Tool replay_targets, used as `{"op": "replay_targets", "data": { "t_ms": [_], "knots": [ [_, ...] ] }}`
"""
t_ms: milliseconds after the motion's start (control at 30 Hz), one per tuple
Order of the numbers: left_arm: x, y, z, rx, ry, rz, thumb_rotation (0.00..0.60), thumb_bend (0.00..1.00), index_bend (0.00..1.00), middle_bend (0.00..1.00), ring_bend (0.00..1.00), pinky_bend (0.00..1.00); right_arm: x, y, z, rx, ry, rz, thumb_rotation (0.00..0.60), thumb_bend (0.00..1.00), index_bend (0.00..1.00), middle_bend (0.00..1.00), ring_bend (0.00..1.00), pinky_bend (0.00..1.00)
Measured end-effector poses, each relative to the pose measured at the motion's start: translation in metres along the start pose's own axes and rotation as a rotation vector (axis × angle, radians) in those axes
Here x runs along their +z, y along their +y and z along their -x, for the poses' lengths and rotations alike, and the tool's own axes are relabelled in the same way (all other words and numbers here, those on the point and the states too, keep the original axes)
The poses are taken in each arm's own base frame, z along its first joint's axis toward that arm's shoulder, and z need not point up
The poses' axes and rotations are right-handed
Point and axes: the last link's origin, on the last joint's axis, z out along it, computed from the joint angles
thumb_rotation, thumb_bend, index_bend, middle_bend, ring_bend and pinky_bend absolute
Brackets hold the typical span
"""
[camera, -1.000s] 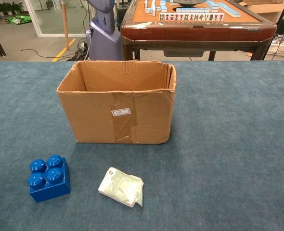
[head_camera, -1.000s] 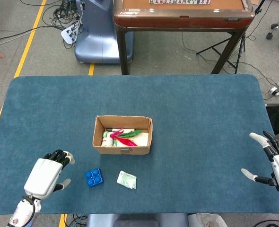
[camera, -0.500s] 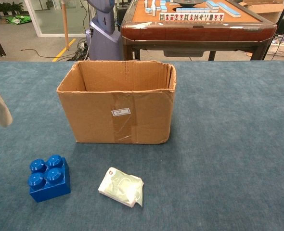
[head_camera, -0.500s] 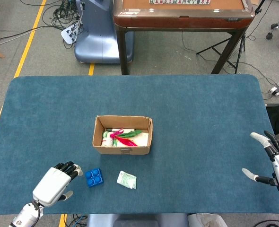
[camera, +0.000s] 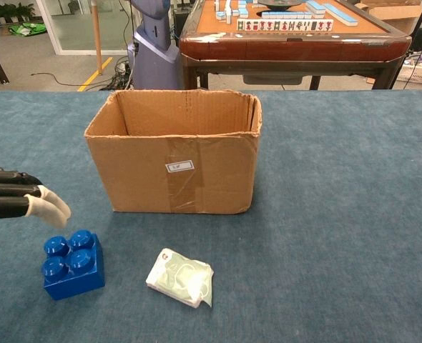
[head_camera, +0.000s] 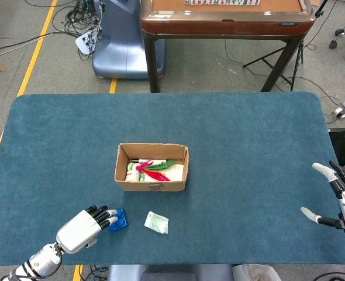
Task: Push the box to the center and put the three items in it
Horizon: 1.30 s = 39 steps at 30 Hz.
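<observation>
head: high, looking down | chest: low, close | shared: box [head_camera: 152, 167]

The left hand [head_camera: 85, 228] is positioned at the lower left of the head view, on a forearm that enters from the bottom-left corner. Its back faces upward and its dark fingers [head_camera: 102, 212] extend forward and to the right, lying side by side. In the chest view the same fingers project in from the left edge, roughly level, with the pale fingertips [camera: 48, 209] angled downward at their ends. Nothing is held in this hand.

The right hand [head_camera: 343, 202] is partly visible at the right edge of the head view. Its fingers and thumb are spread apart, and it holds nothing.
</observation>
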Motion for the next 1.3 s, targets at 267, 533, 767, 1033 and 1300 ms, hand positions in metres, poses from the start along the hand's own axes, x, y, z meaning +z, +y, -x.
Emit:
{"op": "replay_targets", "data": {
  "t_ms": [267,533,767,1033,1300],
  "knots": [
    [0.026,0.001,0.007,0.032,-0.028,0.098,0.6,0.1,0.26,0.24,0.18,0.33,0.0,0.0,0.0,0.0,0.001,0.002,0.6,0.03,0.15,0.18,0.03,0.11],
    [0.039,0.002,0.014,0.092,-0.082,0.12,0.6,0.1,0.22,0.18,0.09,0.26,-0.001,0.0,-0.002,0.006,0.008,0.001,0.6,0.03,0.15,0.18,0.03,0.11],
    [0.048,-0.003,0.019,0.146,-0.156,0.076,0.6,0.1,0.22,0.15,0.06,0.22,-0.001,0.0,-0.003,0.008,0.007,-0.001,0.6,0.03,0.15,0.18,0.03,0.11],
    [0.051,-0.005,0.025,0.175,-0.204,0.053,0.6,0.1,0.22,0.14,0.04,0.19,-0.001,0.0,-0.003,0.01,0.009,0.0,0.6,0.03,0.15,0.18,0.03,0.11],
    [0.053,-0.002,0.028,0.164,-0.201,0.059,0.6,0.1,0.28,0.15,0.04,0.19,-0.001,0.0,-0.003,0.01,0.007,-0.001,0.6,0.03,0.15,0.18,0.03,0.11]
  ]
}}
